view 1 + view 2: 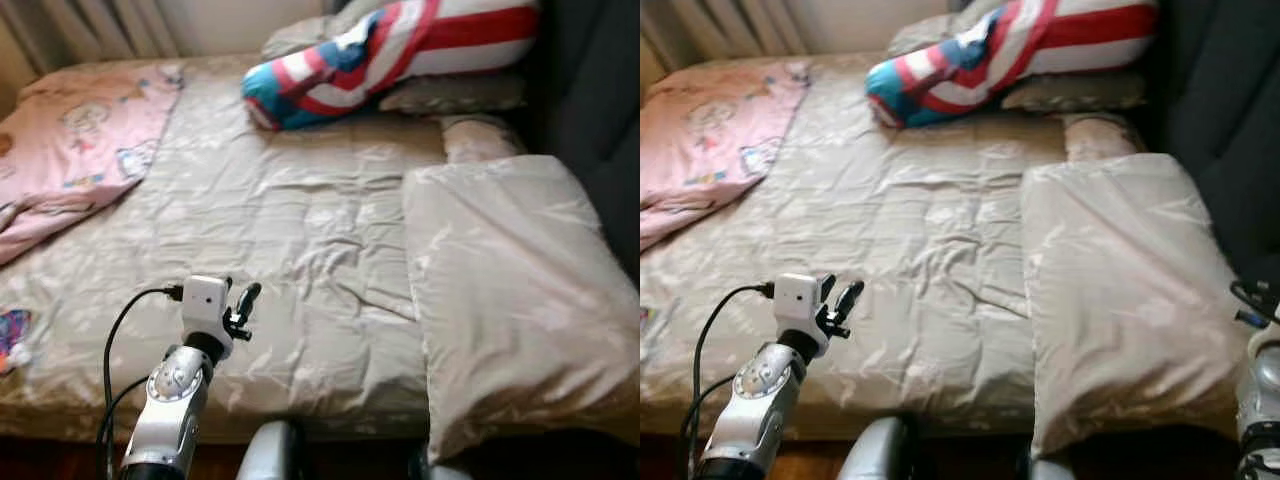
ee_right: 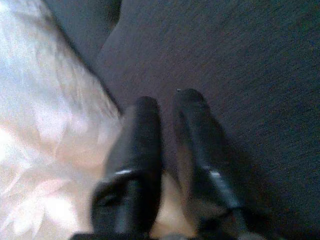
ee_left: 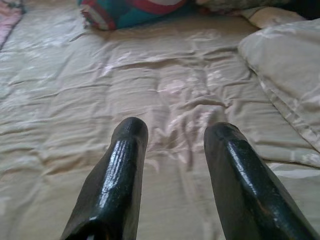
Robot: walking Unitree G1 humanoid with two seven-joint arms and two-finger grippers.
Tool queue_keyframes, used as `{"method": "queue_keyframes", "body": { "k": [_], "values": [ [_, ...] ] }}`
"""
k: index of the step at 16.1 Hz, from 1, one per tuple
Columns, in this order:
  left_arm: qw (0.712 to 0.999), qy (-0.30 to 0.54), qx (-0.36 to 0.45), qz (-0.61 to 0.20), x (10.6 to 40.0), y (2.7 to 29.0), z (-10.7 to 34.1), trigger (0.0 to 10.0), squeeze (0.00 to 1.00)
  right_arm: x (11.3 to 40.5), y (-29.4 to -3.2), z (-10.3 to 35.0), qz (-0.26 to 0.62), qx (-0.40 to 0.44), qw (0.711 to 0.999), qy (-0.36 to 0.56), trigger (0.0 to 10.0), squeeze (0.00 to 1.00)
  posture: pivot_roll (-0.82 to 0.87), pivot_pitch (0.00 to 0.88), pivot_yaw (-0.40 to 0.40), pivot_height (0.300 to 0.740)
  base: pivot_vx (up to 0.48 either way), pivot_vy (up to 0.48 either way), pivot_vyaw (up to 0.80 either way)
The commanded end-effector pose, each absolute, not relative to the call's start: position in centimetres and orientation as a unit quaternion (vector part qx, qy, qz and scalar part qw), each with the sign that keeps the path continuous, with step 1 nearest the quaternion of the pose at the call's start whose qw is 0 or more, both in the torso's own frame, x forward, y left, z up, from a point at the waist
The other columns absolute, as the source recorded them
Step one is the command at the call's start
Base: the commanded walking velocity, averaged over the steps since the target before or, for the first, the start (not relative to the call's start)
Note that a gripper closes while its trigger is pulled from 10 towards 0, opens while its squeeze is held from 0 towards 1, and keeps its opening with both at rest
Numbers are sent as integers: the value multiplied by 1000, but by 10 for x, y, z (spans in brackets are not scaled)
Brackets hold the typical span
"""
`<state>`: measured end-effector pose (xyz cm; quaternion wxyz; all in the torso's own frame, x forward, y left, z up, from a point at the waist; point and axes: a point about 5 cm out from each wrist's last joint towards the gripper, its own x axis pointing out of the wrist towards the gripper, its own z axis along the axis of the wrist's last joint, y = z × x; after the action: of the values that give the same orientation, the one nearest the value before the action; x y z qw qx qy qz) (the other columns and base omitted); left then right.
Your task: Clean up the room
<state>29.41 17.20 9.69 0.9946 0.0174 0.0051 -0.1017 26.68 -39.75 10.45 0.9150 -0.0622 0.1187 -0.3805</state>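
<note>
Beige satin quilt point(image 1: 300, 230), wrinkled, folded back rightward.

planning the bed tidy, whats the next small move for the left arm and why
Probably reach the left gripper forward and toward the folded-back flap of the beige duvet. Its fingers are open, holding nothing, above the rumpled cover, and that flap lies doubled over on the robot's right.

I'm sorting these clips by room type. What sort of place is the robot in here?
Most likely a bedroom. A bed covered with a beige quilt takes up most of the view, with a striped red, white and blue pillow at its head and a pink blanket on its left side.
</note>
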Motion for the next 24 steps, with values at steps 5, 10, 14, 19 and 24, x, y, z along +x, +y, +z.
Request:
{"method": "queue_keyframes", "body": {
  "k": [5, 10, 14, 19, 24],
  "values": [
    [995, 5, 11, -100, 295, 169, 95, 10000, 0, 301, -342, 112, -209, -47, 976, 25, 10000, 0, -71, 101, 54, 645, 0, 0, 0],
    [996, 5, -17, -89, 296, 165, 92, 10000, 0, 290, -270, 74, -124, 14, 992, 10, 10000, 0, -77, 76, 49, 645, 0, 0, 0],
    [997, 15, -27, -67, 297, 171, 86, 10000, 0, 278, -247, 48, -105, 37, 992, 56, 10000, 0, -86, 71, 43, 670, 0, 0, 0],
    [996, 75, -42, -10, 287, 192, 52, 10000, 0, 269, -233, 19, -87, 50, 987, 127, 10000, 0, -87, 53, 33, 725, 0, 0, 0],
    [986, 159, -50, 11, 273, 206, 15, 10000, 0, 246, -227, -17, -100, 61, 971, 210, 10000, 0, -87, 33, 46, 740, 0, 0, 0]
  ]
}}
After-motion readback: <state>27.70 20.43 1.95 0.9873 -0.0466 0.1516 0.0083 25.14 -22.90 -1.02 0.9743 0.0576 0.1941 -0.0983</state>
